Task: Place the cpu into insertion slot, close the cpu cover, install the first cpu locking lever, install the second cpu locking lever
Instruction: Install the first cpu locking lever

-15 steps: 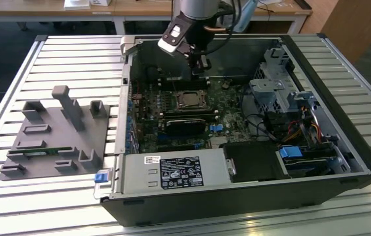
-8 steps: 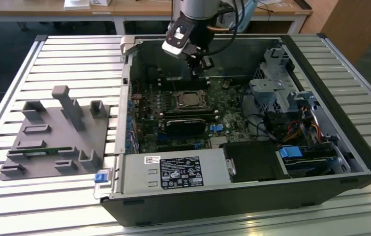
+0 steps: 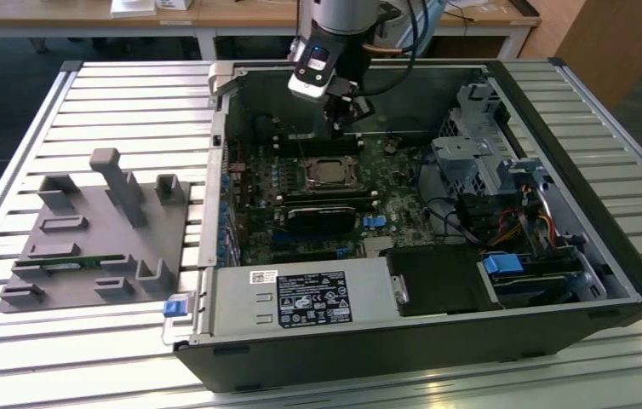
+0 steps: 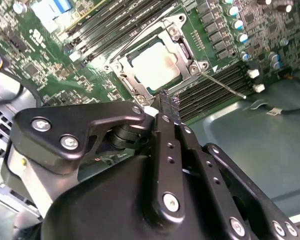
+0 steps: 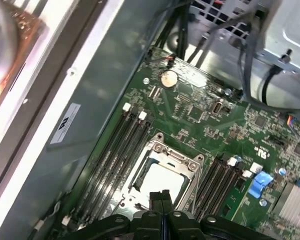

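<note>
The tool (image 5: 160, 195) is clenched: in both wrist views its two black fingers (image 4: 162, 130) lie pressed together with only a hairline seam between them, and nothing is gripped in that seam. Its tip hovers just beside one corner of the socket, close to where a single thin wire lever (image 4: 222, 84) runs out slantwise across the memory slots (image 4: 210, 90); whether the tip actually touches the metal cannot be told. The one cpu (image 4: 155, 65) already sits in the insertion slot (image 3: 308, 170), its dull silver top showing through the window of the one cpu cover (image 5: 166, 154), which lies flat over it. Two banks of long black memory slots flank the socket on opposite sides. One coin cell (image 5: 168, 77) and one blue clip (image 5: 260, 183) sit on the green board (image 5: 200, 115). In the exterior view the arm (image 3: 338, 34) comes down into the open computer case (image 3: 412, 349), the tool at about 12 o'clock from the cpu. The case lies on a slatted counter (image 3: 128, 94), and one grey fixture block (image 3: 94, 230) rests at 9 o'clock from the case, well apart from the tool.
</note>
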Motion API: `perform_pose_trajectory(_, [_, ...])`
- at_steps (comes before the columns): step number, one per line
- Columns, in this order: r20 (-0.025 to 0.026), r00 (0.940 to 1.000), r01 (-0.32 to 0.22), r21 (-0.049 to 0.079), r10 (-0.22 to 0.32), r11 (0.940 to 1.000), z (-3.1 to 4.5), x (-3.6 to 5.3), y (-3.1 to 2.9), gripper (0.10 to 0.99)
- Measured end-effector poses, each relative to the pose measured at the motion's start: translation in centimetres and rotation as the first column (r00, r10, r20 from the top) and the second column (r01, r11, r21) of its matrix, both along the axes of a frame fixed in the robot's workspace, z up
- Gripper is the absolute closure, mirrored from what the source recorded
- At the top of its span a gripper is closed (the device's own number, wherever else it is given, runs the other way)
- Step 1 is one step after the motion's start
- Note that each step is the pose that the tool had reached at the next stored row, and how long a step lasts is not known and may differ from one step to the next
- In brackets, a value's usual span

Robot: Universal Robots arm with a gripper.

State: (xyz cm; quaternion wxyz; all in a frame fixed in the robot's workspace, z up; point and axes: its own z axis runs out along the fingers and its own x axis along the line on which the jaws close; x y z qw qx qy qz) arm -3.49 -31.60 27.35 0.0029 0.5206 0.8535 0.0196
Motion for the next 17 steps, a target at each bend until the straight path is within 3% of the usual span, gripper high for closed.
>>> perform_pose_trajectory(7, [0.0, 0.9966, -0.082, 0.0, 0.082, 0.9966, 0.0, 0.0, 0.0, 0.98])
perform_pose_trajectory(17, [0.0, 0.9882, -0.153, 0.0, 0.153, 0.9882, 0.0, 0.0, 0.0, 0.98])
